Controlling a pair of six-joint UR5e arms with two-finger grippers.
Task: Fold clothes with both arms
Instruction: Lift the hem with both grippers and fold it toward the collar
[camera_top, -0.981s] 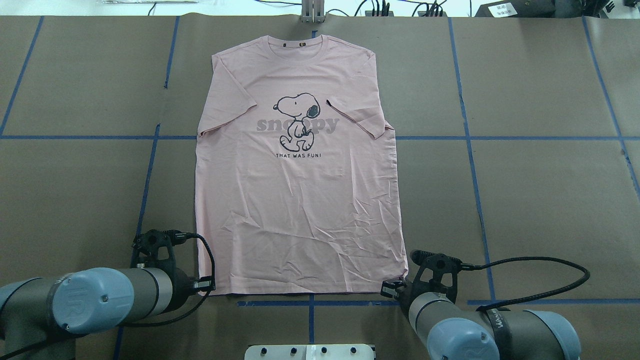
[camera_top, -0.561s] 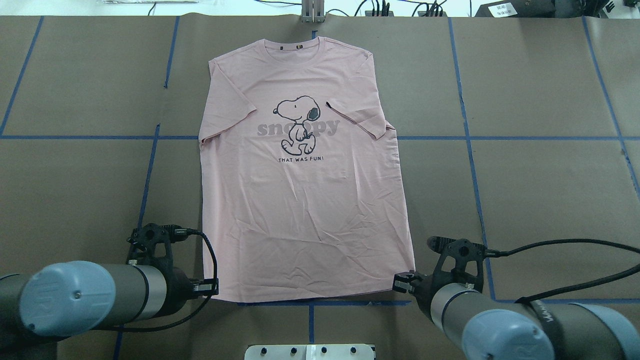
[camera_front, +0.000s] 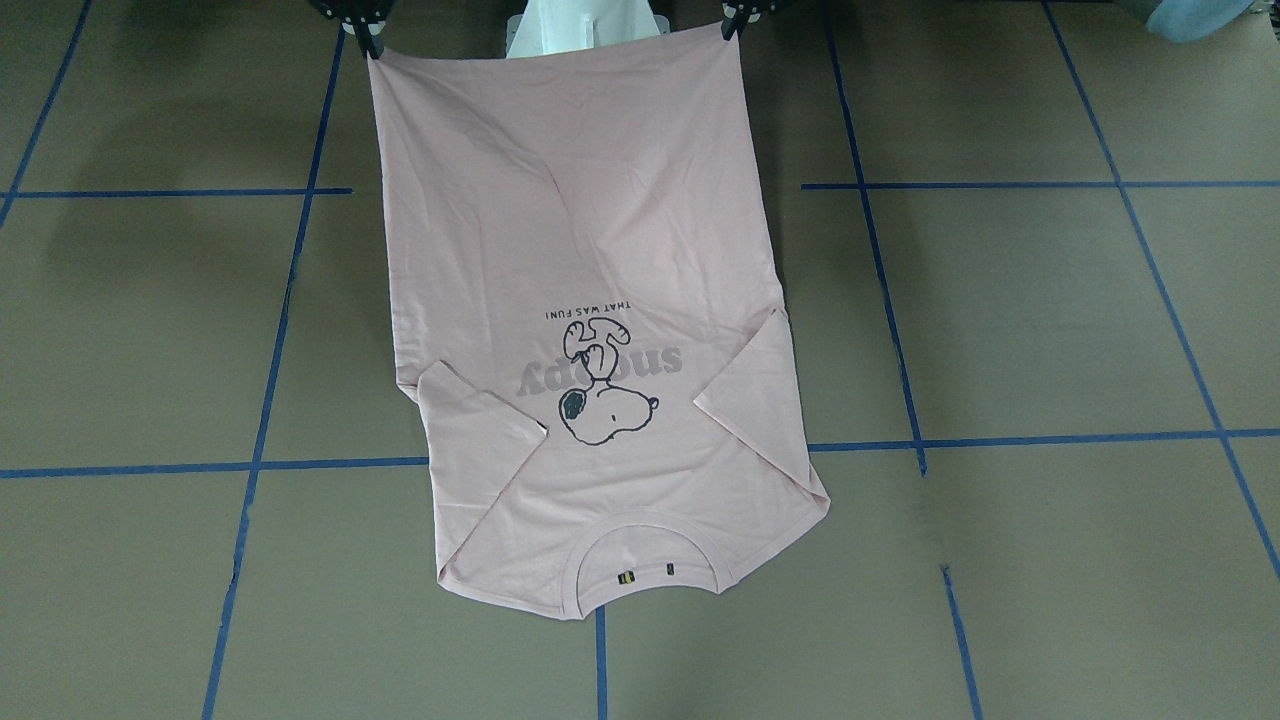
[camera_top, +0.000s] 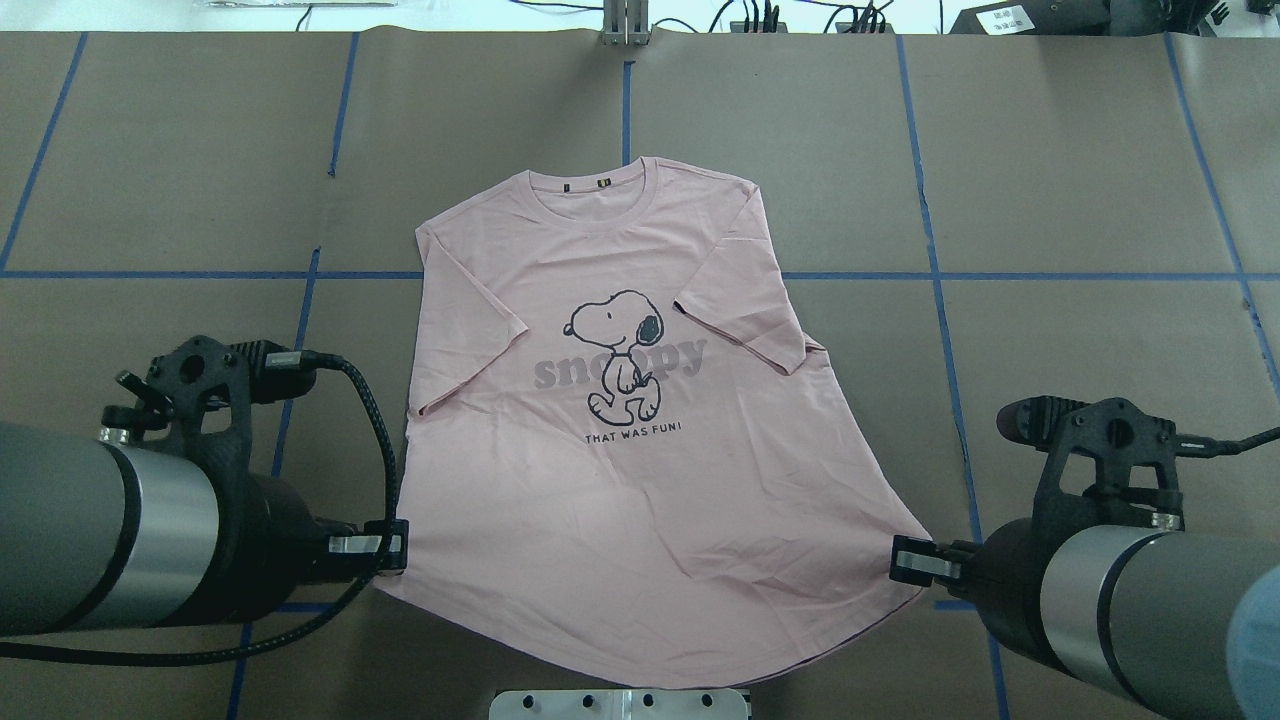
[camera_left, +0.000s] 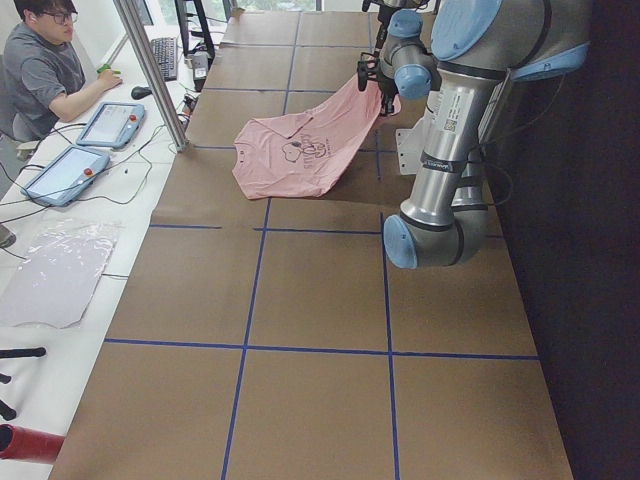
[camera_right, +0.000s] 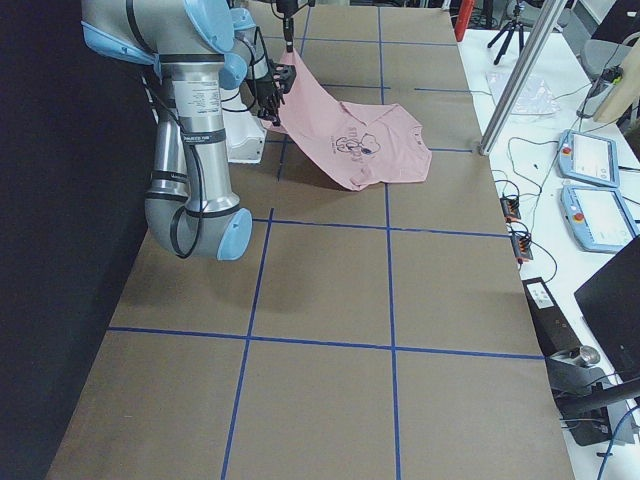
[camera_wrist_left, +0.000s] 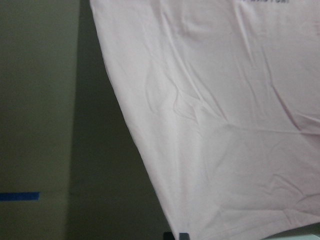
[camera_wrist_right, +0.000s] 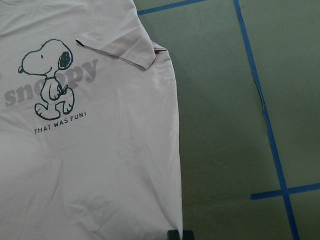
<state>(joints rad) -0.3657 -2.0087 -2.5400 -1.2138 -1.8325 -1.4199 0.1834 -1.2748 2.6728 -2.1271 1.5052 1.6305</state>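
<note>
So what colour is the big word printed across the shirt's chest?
Grey lettering on the T-shirt, behind the black-outlined dog; right wrist view shows it best.

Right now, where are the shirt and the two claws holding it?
T-shirt (camera_top: 640, 520), overhead view, plain cloth below print.
left gripper (camera_top: 396, 547), overhead view, fingertips at hem.
right gripper (camera_top: 903, 558), overhead view, fingertips at hem.

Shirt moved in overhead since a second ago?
Yes. The T-shirt slid toward the robot: its collar is now much closer to the crosswise blue tape line.

A robotics lab: paper-covered table (camera_top: 1100, 150) with blue tape grid (camera_top: 1100, 275), seated operator (camera_left: 45, 75) beside teach pendants (camera_left: 110, 122) and keyboard (camera_left: 164, 57).
</note>
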